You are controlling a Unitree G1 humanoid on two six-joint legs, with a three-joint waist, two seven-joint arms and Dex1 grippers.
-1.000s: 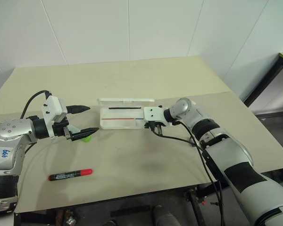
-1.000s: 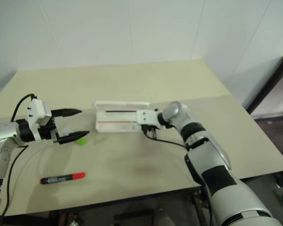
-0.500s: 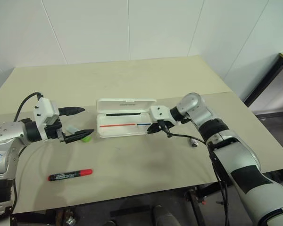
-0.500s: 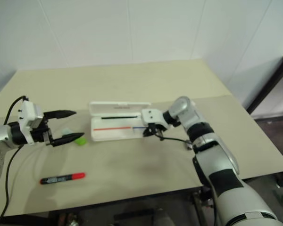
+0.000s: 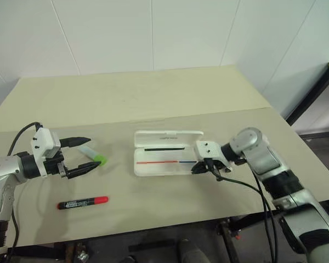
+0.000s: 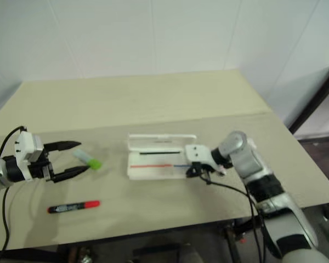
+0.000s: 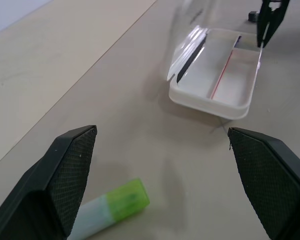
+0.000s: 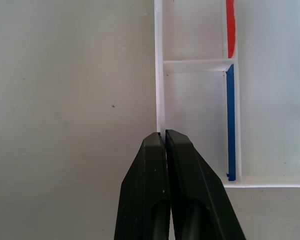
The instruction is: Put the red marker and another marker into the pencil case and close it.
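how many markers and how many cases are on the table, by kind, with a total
markers: 2, the red marker and the green-capped marker
pencil cases: 1, the open white pencil case
total: 3

White pencil case with red and blue stripes; black, red-capped marker; green-capped pale marker; my beige bench
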